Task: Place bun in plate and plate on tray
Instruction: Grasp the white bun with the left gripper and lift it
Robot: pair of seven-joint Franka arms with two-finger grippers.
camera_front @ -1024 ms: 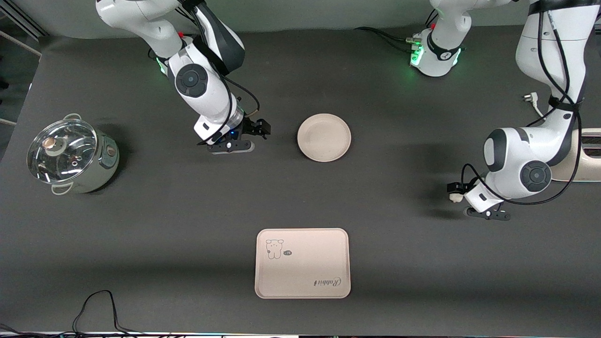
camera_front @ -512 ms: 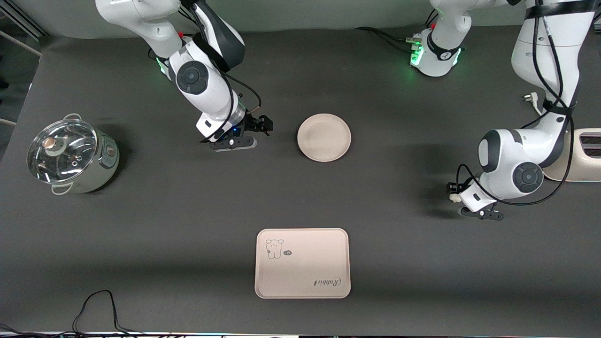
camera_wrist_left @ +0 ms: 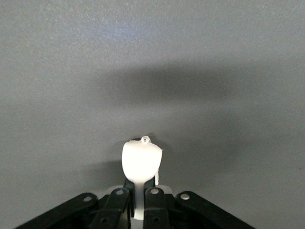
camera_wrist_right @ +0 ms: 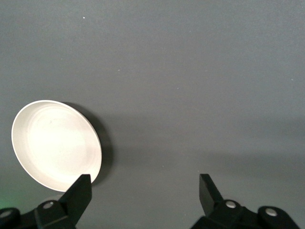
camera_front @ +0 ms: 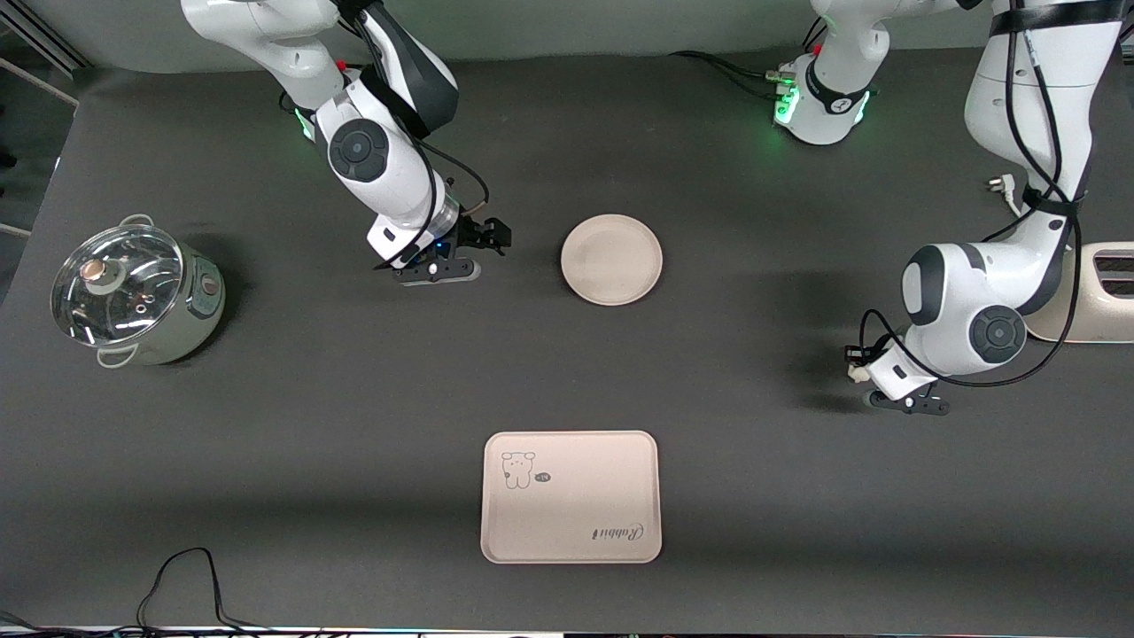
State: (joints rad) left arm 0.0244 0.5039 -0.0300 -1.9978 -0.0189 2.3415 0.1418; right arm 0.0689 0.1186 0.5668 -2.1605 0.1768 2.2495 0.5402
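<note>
In the front view you see the plate [camera_front: 611,260] lying flat on the dark tabletop [camera_front: 567,372], roughly midway between the two arms' ends. The tray [camera_front: 571,496] lies nearer to the camera than the plate, well apart from it, with its bear drawing and script facing up. Toward the right arm's end a steel pot [camera_front: 133,297] with a glass lid stands on the tabletop. At the left arm's end a cream toaster [camera_front: 1103,297] sits at the edge of the view, partly hidden by the left arm.

Your right gripper [camera_front: 443,266] sits high over bare tabletop just beside the plate, on the side toward the right arm's end. Your left gripper [camera_front: 873,383] is down near the tabletop toward the left arm's end, well apart from both plate and tray. A small white bit of the bun [camera_front: 856,374] peeks out at its tip.

In the left wrist view you see the bun [camera_wrist_left: 140,162] pinched between the two dark fingers [camera_wrist_left: 114,202], which are clenched tight on its narrow lower part. Its rounded white body stands out past the fingertips over plain grey tabletop, with a soft shadow beneath. Whether the bun touches the tabletop, you cannot tell.

In the right wrist view your right gripper [camera_wrist_right: 145,193] has its fingers [camera_wrist_right: 78,191] spread wide and released, grasping nothing. The plate [camera_wrist_right: 55,145] lies just past one fingertip, its rim close to that finger, and plain tabletop fills the gap between the fingers.
</note>
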